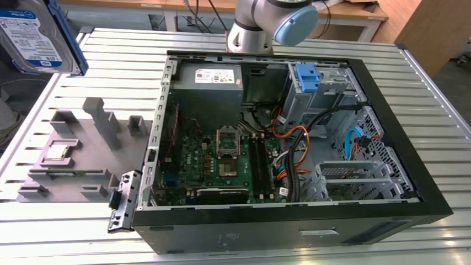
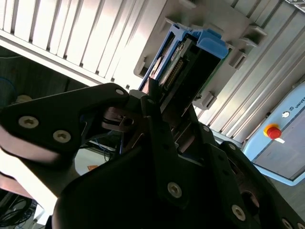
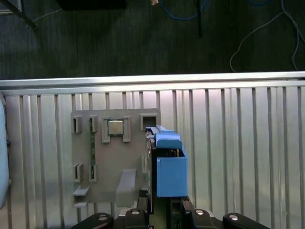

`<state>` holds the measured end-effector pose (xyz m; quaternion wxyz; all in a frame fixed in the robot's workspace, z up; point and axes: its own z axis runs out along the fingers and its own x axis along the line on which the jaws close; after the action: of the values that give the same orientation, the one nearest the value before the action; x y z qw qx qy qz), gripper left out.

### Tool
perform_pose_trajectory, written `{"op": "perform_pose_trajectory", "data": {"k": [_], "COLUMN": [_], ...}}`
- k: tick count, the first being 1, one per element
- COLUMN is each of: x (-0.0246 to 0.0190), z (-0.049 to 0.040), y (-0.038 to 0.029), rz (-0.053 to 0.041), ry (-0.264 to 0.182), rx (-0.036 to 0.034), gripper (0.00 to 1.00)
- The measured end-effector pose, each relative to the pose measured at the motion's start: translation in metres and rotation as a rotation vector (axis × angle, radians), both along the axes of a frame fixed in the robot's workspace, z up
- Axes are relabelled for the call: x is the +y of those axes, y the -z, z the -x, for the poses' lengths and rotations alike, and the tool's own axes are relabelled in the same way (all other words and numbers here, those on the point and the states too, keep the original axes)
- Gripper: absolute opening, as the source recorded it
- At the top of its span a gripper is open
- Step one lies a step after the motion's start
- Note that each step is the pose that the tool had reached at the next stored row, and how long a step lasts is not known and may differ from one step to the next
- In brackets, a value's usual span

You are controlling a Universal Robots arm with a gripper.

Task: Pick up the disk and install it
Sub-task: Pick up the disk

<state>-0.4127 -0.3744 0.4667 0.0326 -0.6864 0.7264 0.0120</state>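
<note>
As its fingers clamp one end of the disk (image 2: 208, 44), the gripper (image 2: 159, 107) holds the blue-framed drive on edge over the grey parts tray (image 3: 109, 162) on the slatted table (image 3: 238, 143), well apart from the open computer case (image 1: 257, 234).

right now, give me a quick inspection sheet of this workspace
surface: slatted metal table carrying an open computer case and a grey fixture tray
job's things: the disk, blue-framed, lifted off the table, not yet in the case
clutter: processor chip seated in the tray; blue bracket and power-supply box inside the case
grippers: gripper shut on the disk
cables: orange, black and blue leads inside the case; loose cables on the floor beyond the table
surroundings: red stop button on a panel; wooden furniture behind the table
</note>
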Motion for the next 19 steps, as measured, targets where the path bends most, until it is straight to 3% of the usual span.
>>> {"op": "perform_pose_trajectory", "data": {"k": [19], "x": [0.0], "z": [-0.0281], "y": [0.0], "rz": [0.0], "ry": [0.0], "rx": [0.0], "gripper": [0.35]}}
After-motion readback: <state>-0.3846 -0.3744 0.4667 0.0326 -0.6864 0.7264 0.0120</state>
